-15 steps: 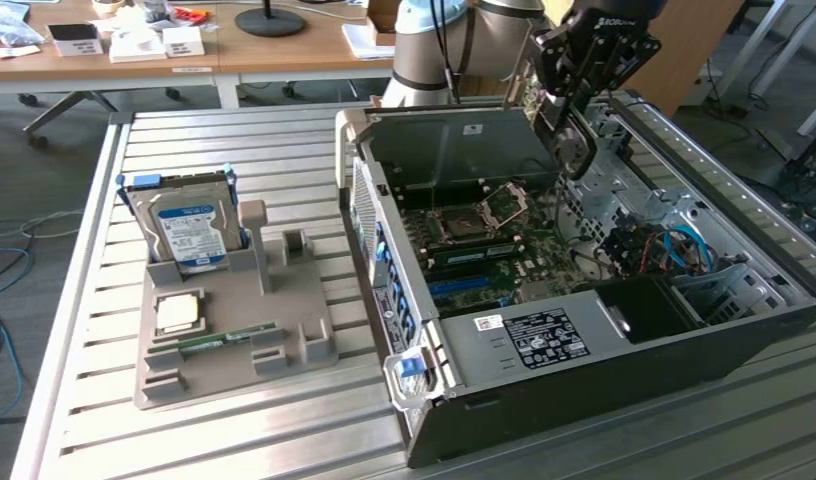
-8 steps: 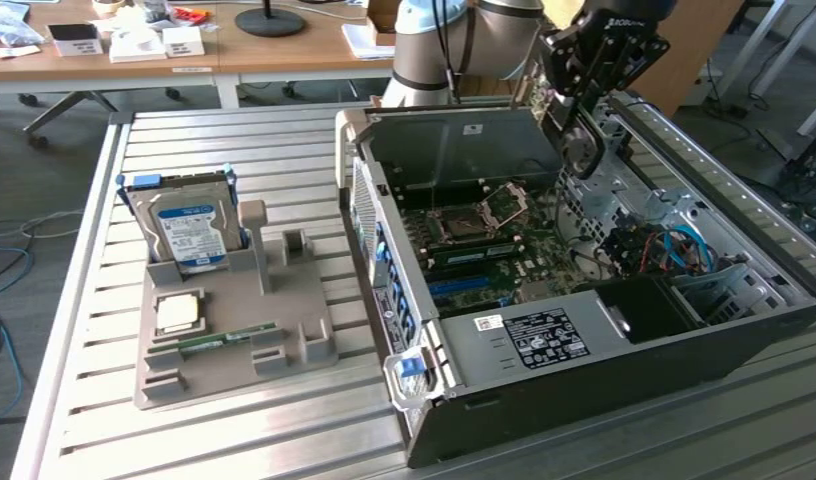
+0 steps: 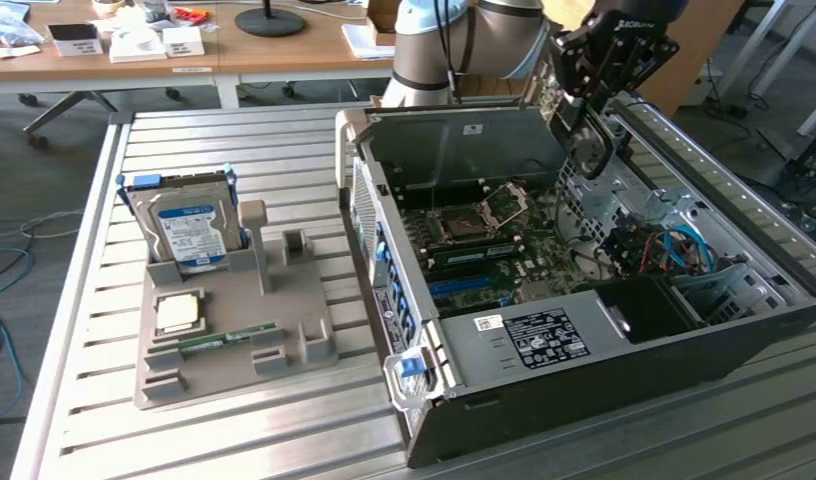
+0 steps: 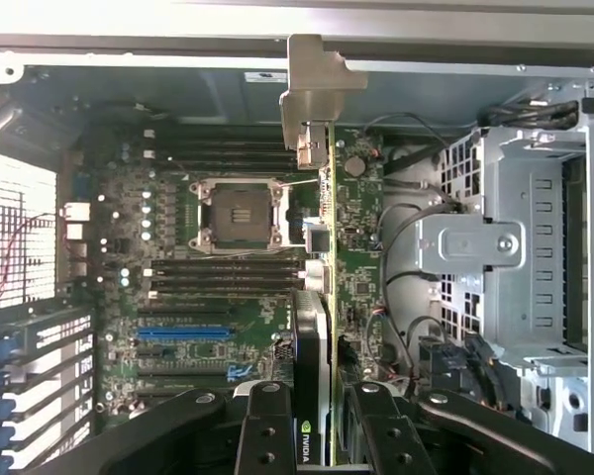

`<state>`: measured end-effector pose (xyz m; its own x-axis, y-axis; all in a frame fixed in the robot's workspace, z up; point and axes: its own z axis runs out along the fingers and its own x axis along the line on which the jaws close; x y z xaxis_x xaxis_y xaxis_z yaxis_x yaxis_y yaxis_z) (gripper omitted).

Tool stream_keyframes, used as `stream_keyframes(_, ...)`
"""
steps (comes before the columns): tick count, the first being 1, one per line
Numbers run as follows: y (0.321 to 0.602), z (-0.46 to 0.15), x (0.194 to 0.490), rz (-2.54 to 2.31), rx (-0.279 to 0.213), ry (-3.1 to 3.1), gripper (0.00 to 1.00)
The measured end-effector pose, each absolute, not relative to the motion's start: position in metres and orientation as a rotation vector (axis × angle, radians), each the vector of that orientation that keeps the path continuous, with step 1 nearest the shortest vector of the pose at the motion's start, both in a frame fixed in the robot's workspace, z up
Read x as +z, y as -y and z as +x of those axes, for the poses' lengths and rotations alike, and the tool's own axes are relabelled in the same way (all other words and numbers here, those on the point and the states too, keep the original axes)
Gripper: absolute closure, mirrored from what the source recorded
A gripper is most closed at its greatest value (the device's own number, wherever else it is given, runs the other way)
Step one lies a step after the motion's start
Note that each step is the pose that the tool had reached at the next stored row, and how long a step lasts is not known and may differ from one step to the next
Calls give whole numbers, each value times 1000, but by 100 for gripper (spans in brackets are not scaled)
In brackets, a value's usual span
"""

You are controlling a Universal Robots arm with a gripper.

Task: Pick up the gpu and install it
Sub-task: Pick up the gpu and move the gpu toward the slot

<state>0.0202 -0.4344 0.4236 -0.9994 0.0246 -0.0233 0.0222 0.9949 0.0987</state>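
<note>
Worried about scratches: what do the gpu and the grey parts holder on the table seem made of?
The gpu: green board, probably fibreglass laminate, with a dull silver bracket that looks like folded sheet metal. The parts holder: matte grey, blocky, seemingly moulded or printed plastic.

Your arm [image 3: 428, 50]: silver-grey tubes, pale blue joint caps. Your hand [image 4: 324, 435]: black, angular fingers [image 4: 267, 430], small round screw holes.
</note>
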Motion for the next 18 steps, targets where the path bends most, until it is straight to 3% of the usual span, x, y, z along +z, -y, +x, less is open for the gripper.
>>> stream_keyframes(18, 435, 32, 421, 86, 152, -3111, 73)
